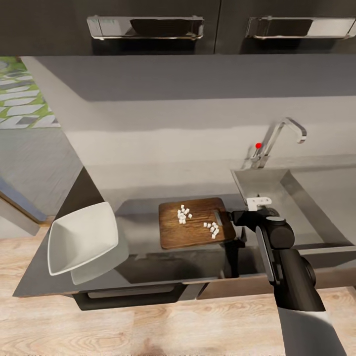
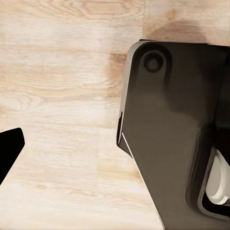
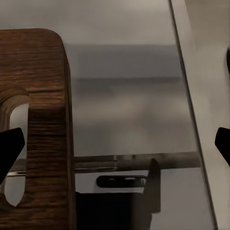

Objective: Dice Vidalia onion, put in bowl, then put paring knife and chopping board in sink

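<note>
The dark-brown chopping board (image 1: 190, 232) lies on the grey countertop (image 1: 138, 217), carrying two small clusters of white diced onion (image 1: 184, 213). Its slot-handle end (image 3: 33, 139) points toward the sink (image 1: 277, 193). My right gripper (image 1: 237, 220) hangs open just above that end. In the right wrist view one fingertip (image 3: 9, 148) is over the slot, and the right gripper (image 3: 115, 146) holds nothing. The white square bowl (image 1: 81, 237) sits at the counter's left end. My left gripper (image 2: 115, 148) hangs low over the wooden floor, apparently open. The paring knife is out of view.
The bent chrome tap (image 1: 279, 133) with its red knob (image 1: 258, 145) stands behind the sink. Dark wall cabinets (image 1: 148, 27) hang overhead. A strip of bare countertop (image 3: 129, 96) separates the board from the sink rim (image 3: 206, 57). The robot's dark base (image 2: 177, 129) is beside the left gripper.
</note>
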Controlling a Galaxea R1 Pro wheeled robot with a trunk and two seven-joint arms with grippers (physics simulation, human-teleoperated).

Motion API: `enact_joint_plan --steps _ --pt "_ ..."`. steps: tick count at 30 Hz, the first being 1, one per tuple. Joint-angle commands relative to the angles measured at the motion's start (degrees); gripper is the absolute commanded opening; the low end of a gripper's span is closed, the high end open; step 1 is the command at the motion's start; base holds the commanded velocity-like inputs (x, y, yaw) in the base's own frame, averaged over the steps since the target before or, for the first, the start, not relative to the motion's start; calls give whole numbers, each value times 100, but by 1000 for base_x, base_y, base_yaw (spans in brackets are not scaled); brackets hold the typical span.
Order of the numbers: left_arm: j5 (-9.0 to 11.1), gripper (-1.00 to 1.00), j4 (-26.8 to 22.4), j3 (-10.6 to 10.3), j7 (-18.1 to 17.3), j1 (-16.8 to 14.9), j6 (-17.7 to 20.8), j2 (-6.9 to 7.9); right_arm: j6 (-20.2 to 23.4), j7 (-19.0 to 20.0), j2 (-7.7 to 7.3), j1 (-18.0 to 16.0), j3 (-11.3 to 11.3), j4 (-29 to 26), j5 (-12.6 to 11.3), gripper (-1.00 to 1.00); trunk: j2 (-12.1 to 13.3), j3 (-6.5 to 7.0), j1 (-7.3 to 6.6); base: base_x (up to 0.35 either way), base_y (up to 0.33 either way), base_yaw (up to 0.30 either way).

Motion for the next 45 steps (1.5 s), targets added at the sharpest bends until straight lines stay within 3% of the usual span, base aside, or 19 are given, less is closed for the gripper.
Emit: enact_joint_plan --steps 1,29,45 --pt "54 100 -5 -36 45 0 -19 11 26 46 4 -4 -6 -6 56 100 -10 -17 3 0 0 0" --pt "54 100 21 -29 45 3 -19 10 21 46 13 -4 3 5 51 100 -10 -84 3 0 28 0" --pt "53 100 20 -36 45 4 -19 10 21 51 12 -4 2 3 52 100 -10 -214 3 0 0 0"
